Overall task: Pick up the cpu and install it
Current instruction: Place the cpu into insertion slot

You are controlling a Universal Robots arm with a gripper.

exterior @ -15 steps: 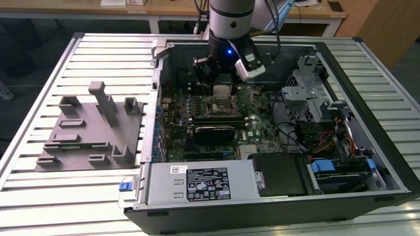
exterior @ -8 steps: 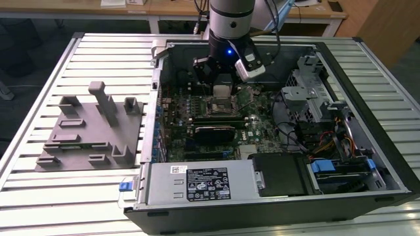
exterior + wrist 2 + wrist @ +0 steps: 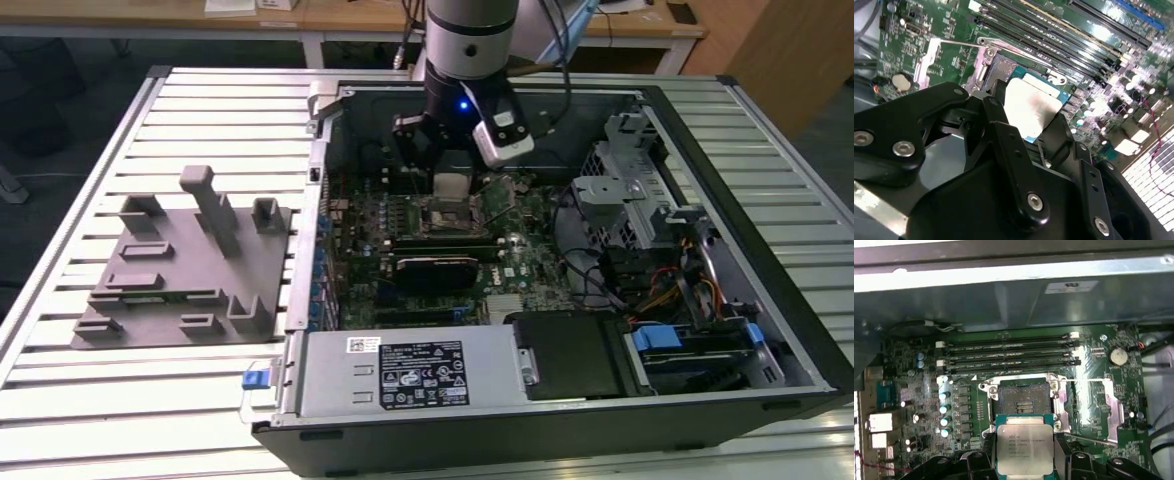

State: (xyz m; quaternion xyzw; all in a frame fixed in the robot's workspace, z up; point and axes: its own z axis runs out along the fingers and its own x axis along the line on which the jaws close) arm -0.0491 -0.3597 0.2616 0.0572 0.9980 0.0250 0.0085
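The cpu point(image 3: 1025, 445) is a flat square chip with a pale silvery top and a green rim, and it sits between my black fingers point(image 3: 985, 452). My gripper point(image 3: 454, 178) is shut on it inside the open computer case, just above the motherboard. The cpu point(image 3: 454, 185) hangs a little above the bare socket point(image 3: 447, 213). In the first wrist view the socket point(image 3: 1024, 397) lies open just beyond the chip, its dark contact field uncovered. The second wrist view has the cpu point(image 3: 1031, 107) between the two fingers point(image 3: 1000, 117), over the socket frame point(image 3: 1004, 67).
The socket's metal load plate point(image 3: 1104, 407) is swung open to one side. Memory slots point(image 3: 1009, 355) run along the socket's far side. The case wall point(image 3: 320, 200), drive cage point(image 3: 641, 190) and power supply point(image 3: 400, 370) hem in the board. A grey tray with posts point(image 3: 174, 270) lies at the exterior view's left.
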